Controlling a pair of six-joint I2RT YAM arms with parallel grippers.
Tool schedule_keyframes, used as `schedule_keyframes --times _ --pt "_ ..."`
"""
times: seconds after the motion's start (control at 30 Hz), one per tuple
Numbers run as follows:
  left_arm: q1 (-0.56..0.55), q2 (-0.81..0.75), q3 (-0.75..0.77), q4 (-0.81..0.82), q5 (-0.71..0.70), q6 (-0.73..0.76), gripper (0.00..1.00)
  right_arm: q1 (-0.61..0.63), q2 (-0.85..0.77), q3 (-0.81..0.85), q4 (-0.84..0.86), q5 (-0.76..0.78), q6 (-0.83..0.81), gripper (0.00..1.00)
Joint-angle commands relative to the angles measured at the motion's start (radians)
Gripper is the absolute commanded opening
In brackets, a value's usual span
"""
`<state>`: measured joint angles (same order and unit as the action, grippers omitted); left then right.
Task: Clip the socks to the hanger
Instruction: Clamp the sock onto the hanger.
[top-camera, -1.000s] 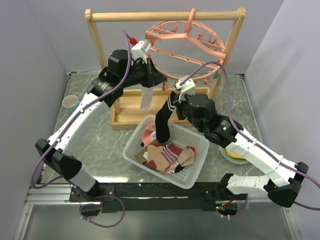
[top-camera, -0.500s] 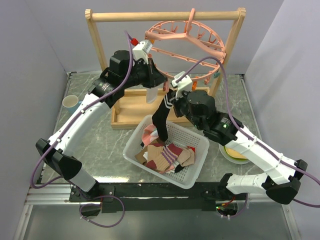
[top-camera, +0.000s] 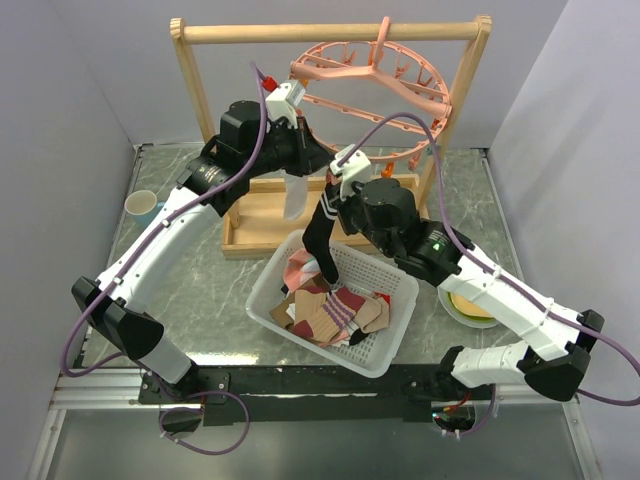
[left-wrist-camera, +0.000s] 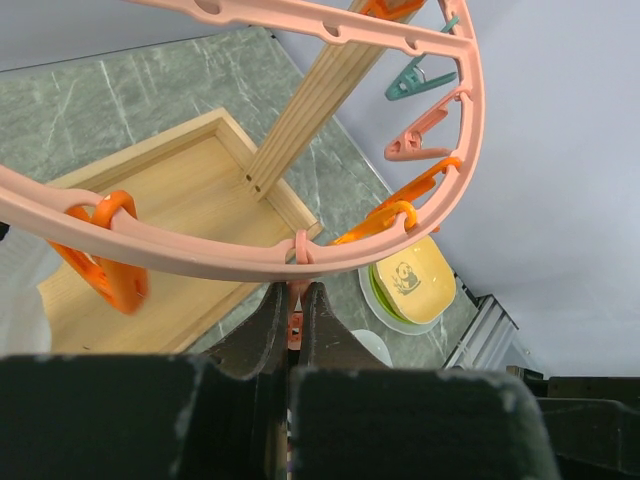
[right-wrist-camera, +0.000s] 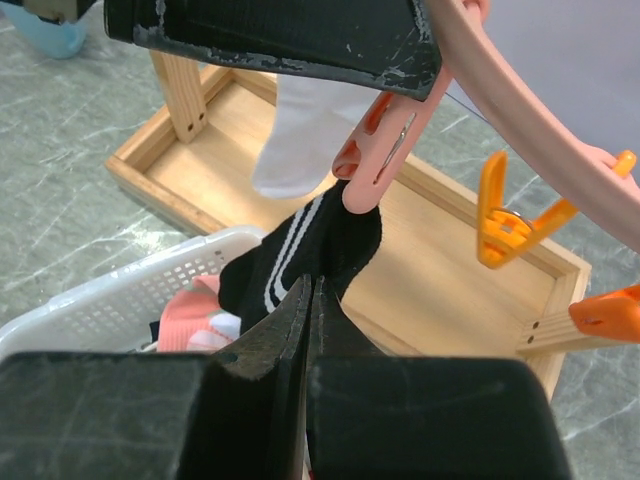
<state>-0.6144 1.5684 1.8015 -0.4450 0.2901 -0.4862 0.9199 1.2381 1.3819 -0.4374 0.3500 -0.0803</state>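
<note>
Under the near rim of the round salmon-pink plastic ring hanger (left-wrist-camera: 200, 248), your left gripper (left-wrist-camera: 293, 305) is pressed together on a small salmon-pink plastic clip (right-wrist-camera: 375, 150). I can't tell whether that squeeze has the clip's mouth open. Your right gripper (right-wrist-camera: 307, 295) is pinched on the black fabric sock with white stripes (right-wrist-camera: 320, 240). The striped end is up, with its top edge touching the clip's mouth. The other end trails down into the white plastic mesh basket (top-camera: 270, 273), where the mixed pile of loose socks (top-camera: 330, 310) lies. A plain white sock (right-wrist-camera: 300, 140) hangs just behind the clip.

My read is that you're feeding the cuff into the clip and it isn't seated yet.

What could go wrong:
- Only the edge of the fabric is at the mouth. If you let the clip go now the bite is thin, and the sock probably drops back into the basket.
- The hanger only hangs by its hook from the light wooden rack frame (top-camera: 330, 32), so pushing the sock upward could tilt or swing the ring and move the clip off the cuff.
- The two wrists are very close together, so a sideways correction risks knocking them into each other or brushing the white sock.
- If the right gripper opens first, nothing holds the sock.
</note>
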Motion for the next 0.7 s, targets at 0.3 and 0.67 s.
schedule_keyframes --times 0.3,0.67 --pt "-0.015 -0.014 0.033 0.046 -0.034 0.032 0.01 0.011 -0.011 0.085 0.017 0.012 -0.027 0.00" --pt "-0.027 -0.015 0.038 0.046 -0.049 0.040 0.01 0.017 0.001 0.117 0.023 -0.009 -0.026 0.00"
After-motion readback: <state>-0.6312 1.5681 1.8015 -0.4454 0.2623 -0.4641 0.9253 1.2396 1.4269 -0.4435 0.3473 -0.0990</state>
